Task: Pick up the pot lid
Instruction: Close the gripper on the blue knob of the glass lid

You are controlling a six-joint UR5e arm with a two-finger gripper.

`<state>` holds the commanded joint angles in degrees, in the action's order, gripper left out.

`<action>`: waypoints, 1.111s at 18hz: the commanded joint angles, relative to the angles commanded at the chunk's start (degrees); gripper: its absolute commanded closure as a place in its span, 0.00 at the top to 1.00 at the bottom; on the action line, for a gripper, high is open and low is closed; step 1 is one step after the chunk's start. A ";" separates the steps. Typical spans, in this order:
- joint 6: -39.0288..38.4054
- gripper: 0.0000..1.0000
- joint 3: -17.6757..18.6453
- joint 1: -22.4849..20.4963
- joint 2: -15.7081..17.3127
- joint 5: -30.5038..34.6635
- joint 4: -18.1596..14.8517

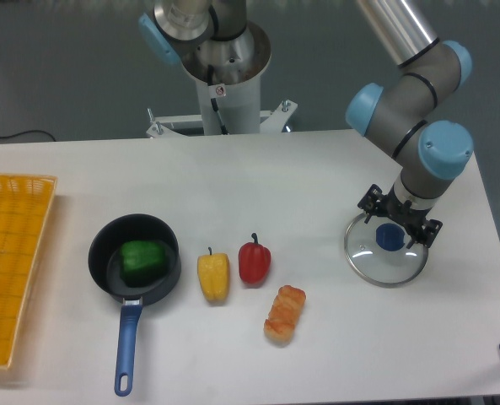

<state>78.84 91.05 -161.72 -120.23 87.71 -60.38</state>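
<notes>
Clear pot lid [369,262] flat on white table [182,354], under gripper [399,217]; claw spread, grasping nothing. Probably rigid, lightish, slick (breakable, if glass). Best hold: pinch blue knob [390,238] squarely.

The left edge cuts off the orange crate [35,245]

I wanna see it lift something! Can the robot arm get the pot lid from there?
Probably yes. Its hand is open over the lid, close to the blue knob, and I see nothing blocking the way.
</notes>
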 joint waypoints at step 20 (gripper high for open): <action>0.62 0.90 0.44 0.00 -1.58 0.00 2.64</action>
<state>79.45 91.49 -161.72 -121.82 87.72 -57.74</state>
